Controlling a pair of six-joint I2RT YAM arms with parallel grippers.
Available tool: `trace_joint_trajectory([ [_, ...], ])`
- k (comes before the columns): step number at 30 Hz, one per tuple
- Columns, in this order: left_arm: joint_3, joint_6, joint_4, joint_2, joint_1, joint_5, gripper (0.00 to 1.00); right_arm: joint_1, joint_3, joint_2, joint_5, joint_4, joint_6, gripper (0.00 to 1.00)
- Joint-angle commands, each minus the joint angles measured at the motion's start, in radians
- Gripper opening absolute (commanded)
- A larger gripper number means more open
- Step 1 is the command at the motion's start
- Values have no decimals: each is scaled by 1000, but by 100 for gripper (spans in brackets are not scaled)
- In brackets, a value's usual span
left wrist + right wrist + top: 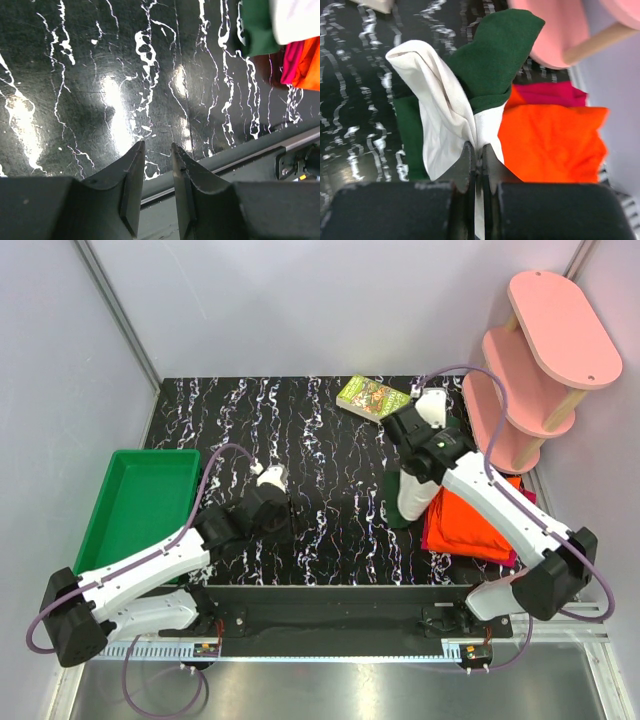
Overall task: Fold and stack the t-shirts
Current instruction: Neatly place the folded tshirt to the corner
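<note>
Light, limp cream-white cloth t-shirt with dark green sleeves will sag and unfold, so best pinched at a folded edge. Right gripper is clenched on a bunched fold of it, with the plain orange t-shirt lying on the magenta t-shirt just beside its tips. Left gripper is narrowly parted and empty above the black marbled table.

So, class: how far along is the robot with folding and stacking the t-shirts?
Done, apparently: the orange t-shirt lies folded on the magenta-red t-shirt. In hand: the right gripper is shut on the cream-white t-shirt, lifted and bunched. To do: fold it and add it to the stack. The left gripper is open and empty.
</note>
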Motion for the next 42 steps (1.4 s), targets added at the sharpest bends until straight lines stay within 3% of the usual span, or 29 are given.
trace_joint_trajectory([
  [1, -7, 38, 31, 7, -6, 39, 33, -41, 70, -97, 119, -95, 11, 0],
  [11, 2, 78, 66, 56, -6, 88, 33, -44, 191, -135, 173, -285, 69, 0],
  [22, 10, 110, 68, 70, -6, 123, 33, -156, 42, -246, 197, -419, 170, 0],
  [33, 7, 150, 48, 69, -6, 162, 33, -378, -100, -255, 179, -393, 144, 0],
  [42, -22, 183, 5, 24, -6, 156, 33, -516, -239, -174, 4, -232, 164, 0],
])
